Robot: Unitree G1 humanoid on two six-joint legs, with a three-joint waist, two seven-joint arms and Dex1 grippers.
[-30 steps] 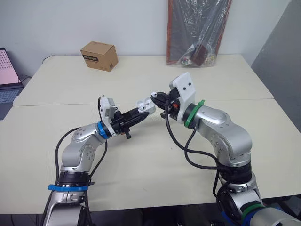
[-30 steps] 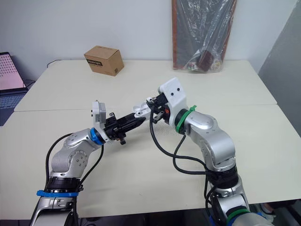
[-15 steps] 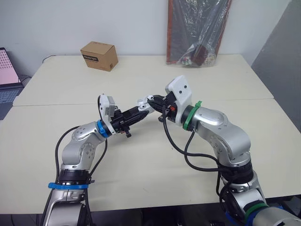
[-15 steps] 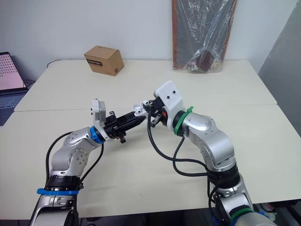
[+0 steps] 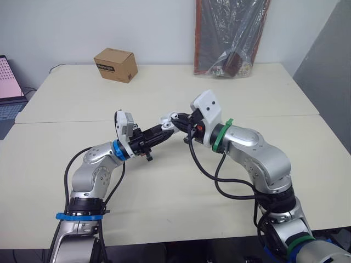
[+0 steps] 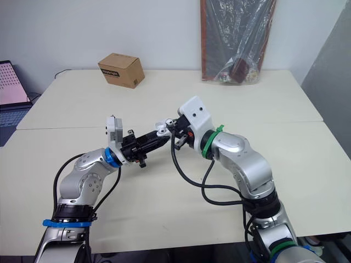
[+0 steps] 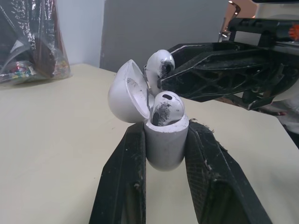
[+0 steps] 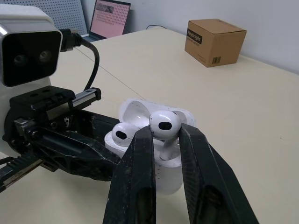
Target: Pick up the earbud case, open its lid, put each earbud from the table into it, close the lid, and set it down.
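We judge the small white glossy plastic earbud case (image 7: 166, 144) light and slick. The left gripper (image 5: 167, 129) clamps its base; the right gripper (image 8: 164, 134) pinches a white plastic earbud (image 8: 163, 123) by its head.

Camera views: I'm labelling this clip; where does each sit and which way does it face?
Head eyes: on the head, looking forward and down over the table; left gripper and right gripper show.
Left wrist: along the left gripper, shut on the open earbud case; seated earbud inside.
Right wrist: along the right gripper, shut on the second earbud, facing the cardboard box.
Shared: both wrist views show the case.
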